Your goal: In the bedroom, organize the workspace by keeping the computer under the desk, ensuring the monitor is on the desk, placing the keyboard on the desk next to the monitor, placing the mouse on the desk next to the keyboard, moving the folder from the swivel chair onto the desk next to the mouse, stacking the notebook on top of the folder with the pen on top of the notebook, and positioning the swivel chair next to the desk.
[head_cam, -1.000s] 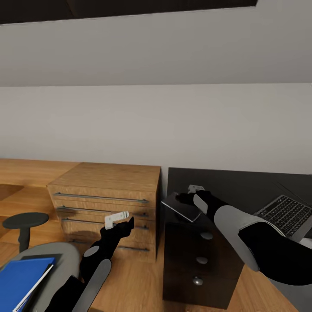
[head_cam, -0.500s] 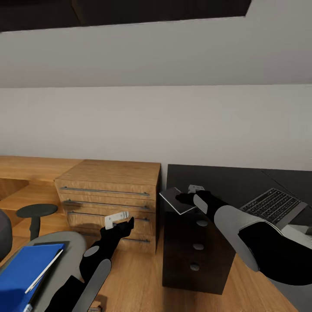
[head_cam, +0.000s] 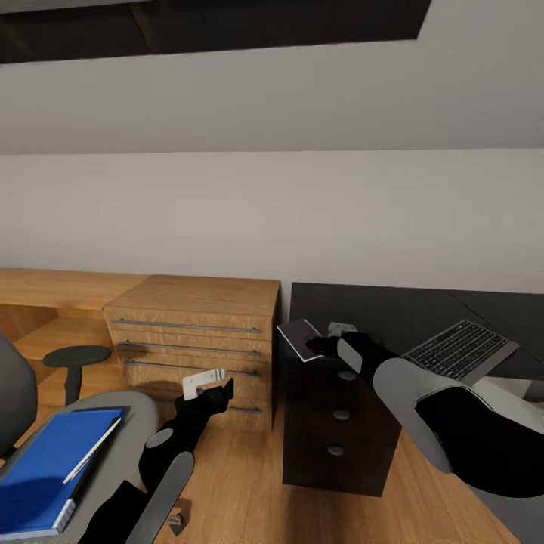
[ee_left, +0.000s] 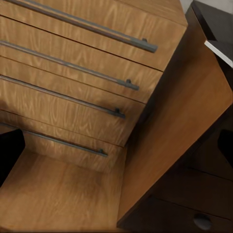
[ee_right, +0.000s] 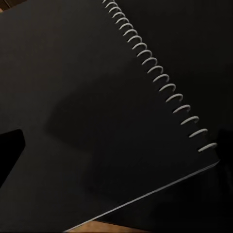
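Head view puts the black table (head_cam: 393, 302) at my right, a light-wood drawer chest (head_cam: 198, 344) beside it and a black drawer cabinet (head_cam: 340, 423) in front. The swivel chair (head_cam: 113, 423) sits at my lower left, carrying the blue folder (head_cam: 45, 468) with the pen (head_cam: 92, 449) on top. My right fingers (head_cam: 332, 340) are open over the notebook (head_cam: 300, 338) above the cabinet. My left fingers (head_cam: 204, 381) hang released, holding nothing. The keyboard (head_cam: 461, 349) lies on the table.
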Motion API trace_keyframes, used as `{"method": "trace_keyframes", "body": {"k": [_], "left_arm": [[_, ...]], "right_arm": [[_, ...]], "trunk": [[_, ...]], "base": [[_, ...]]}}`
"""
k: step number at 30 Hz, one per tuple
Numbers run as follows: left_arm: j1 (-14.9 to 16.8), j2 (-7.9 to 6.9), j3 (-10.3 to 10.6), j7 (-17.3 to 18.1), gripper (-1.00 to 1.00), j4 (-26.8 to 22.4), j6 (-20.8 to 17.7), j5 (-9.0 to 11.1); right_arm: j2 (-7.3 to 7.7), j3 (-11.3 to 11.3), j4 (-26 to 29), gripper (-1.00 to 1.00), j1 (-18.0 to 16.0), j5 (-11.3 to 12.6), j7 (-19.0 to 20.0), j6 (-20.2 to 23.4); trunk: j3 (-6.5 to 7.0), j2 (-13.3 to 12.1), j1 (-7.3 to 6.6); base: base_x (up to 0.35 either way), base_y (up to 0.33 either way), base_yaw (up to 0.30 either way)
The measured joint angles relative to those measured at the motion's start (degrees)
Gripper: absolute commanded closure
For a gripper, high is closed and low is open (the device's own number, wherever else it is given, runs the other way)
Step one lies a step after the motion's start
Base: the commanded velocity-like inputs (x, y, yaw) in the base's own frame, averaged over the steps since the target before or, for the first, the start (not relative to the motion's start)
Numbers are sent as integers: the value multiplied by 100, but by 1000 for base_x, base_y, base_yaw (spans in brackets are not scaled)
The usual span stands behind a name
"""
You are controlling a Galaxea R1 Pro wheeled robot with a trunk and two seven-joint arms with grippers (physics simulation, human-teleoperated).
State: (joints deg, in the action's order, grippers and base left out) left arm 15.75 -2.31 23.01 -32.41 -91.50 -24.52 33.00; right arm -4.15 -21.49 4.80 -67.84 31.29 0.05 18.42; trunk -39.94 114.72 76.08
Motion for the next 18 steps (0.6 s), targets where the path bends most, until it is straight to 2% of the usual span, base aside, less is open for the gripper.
{"method": "trace_keyframes", "body": {"k": [2,18], "left_arm": [[0,0,3,0,-100,0,-2,1],[0,0,6,0,-100,8,-10,0]], "right_arm": [[0,1,-4,-100,0,1,-1,-7],[2,36,-397,-100,3,26,-26,-11]], "trunk": [[0,0,0],[286,-641,-351]], "base": [[-5,0,0],[0,0,0]]}}
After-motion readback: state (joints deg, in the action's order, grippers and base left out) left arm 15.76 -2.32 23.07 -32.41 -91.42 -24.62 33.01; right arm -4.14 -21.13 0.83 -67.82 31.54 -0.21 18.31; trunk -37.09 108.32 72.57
